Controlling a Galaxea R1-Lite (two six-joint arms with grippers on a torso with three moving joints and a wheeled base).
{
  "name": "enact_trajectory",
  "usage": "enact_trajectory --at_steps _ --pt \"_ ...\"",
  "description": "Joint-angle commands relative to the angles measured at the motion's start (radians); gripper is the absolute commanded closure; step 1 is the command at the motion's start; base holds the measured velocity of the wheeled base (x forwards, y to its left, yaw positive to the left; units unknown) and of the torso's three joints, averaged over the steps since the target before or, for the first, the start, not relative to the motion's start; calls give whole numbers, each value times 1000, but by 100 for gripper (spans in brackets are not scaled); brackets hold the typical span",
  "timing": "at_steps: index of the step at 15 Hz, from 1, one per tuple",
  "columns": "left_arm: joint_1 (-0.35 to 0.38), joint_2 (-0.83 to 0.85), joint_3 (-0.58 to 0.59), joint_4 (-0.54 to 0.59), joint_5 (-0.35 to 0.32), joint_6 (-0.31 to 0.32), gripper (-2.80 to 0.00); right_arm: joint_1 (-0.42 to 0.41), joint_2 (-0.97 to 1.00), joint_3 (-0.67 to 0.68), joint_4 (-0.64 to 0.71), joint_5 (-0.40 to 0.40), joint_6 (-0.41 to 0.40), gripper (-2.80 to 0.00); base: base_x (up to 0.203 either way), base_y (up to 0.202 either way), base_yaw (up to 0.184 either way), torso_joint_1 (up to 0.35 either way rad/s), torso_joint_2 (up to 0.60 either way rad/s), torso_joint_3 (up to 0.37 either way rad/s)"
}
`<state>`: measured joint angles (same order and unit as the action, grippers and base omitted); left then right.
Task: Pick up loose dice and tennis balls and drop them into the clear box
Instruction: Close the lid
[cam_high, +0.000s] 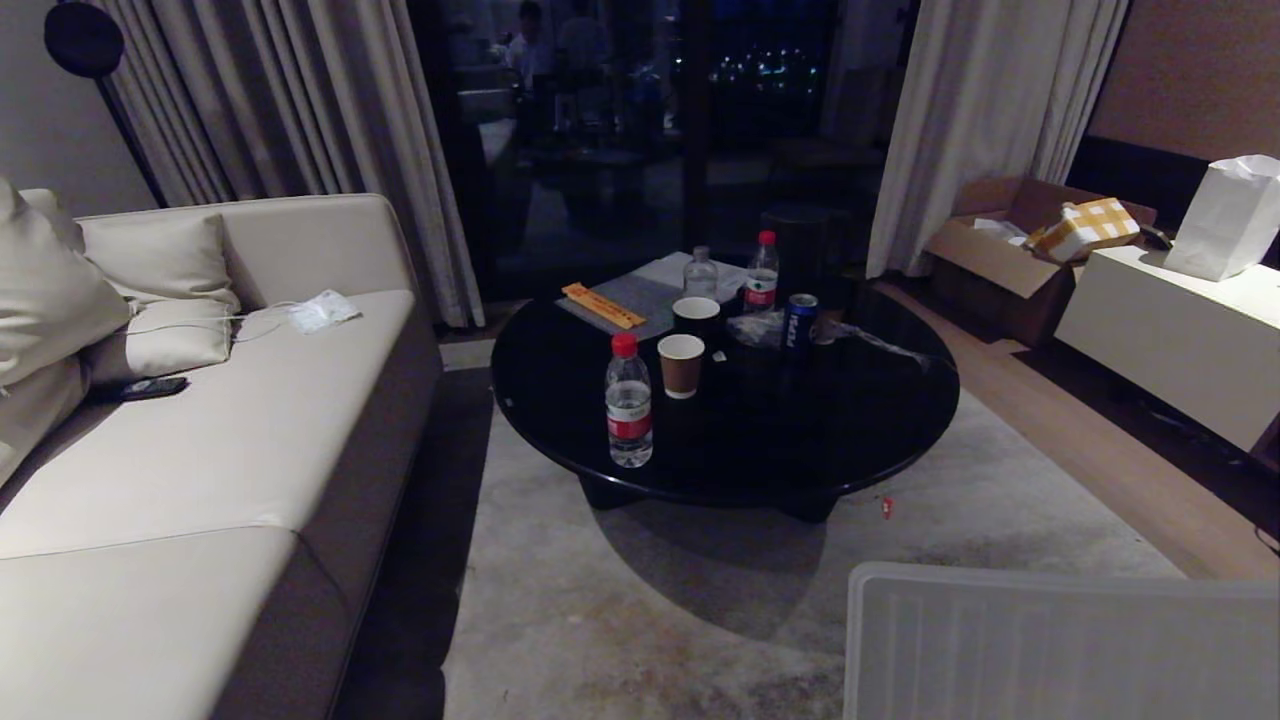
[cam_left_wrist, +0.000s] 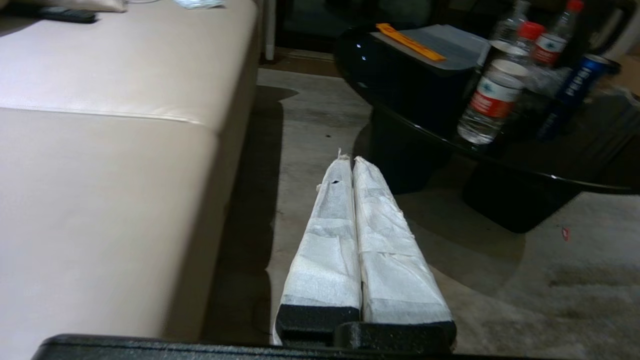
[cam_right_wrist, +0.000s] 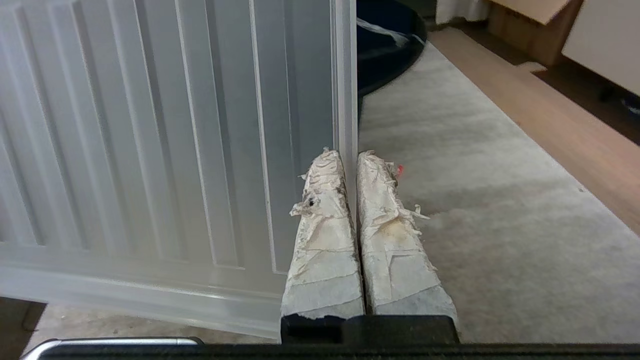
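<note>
No dice, tennis balls or clear box show in any view. My left gripper (cam_left_wrist: 348, 159) is shut and empty, its white-wrapped fingers pointing steeply down over the carpet between the sofa (cam_left_wrist: 100, 150) and the round black table (cam_left_wrist: 550, 165). My right gripper (cam_right_wrist: 350, 155) is also shut; its taped fingertips hold the side edge of a flat ribbed clear lid (cam_right_wrist: 175, 125). Neither gripper is in the head view, where the same lid (cam_high: 1060, 650) fills the near right corner.
The beige sofa (cam_high: 200, 450) runs along the left. The black table (cam_high: 800, 440) carries water bottles (cam_high: 629, 405), paper cups (cam_high: 681, 365) and a blue can (cam_high: 799, 320). A cardboard box (cam_high: 1000, 250) and a white cabinet (cam_high: 1170, 330) stand at the right. Grey carpet (cam_high: 650, 620) lies before me.
</note>
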<state>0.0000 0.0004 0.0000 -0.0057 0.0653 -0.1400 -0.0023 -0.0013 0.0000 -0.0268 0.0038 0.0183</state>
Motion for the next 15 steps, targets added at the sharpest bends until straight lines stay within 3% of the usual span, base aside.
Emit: enact_trajectory --at_steps 1,9,15 --pt "0 1 0 0 1 -1 0 -1 1 9 1 2 0 0 0 -105 -10 7 7 -6" --pt "0 0 0 0 1 -3 0 0 1 9 0 2 0 0 0 -6 0 0 0 0" --pt "0 0 0 0 2 -3 0 0 1 9 -1 2 0 0 -171 0 0 2 2 2"
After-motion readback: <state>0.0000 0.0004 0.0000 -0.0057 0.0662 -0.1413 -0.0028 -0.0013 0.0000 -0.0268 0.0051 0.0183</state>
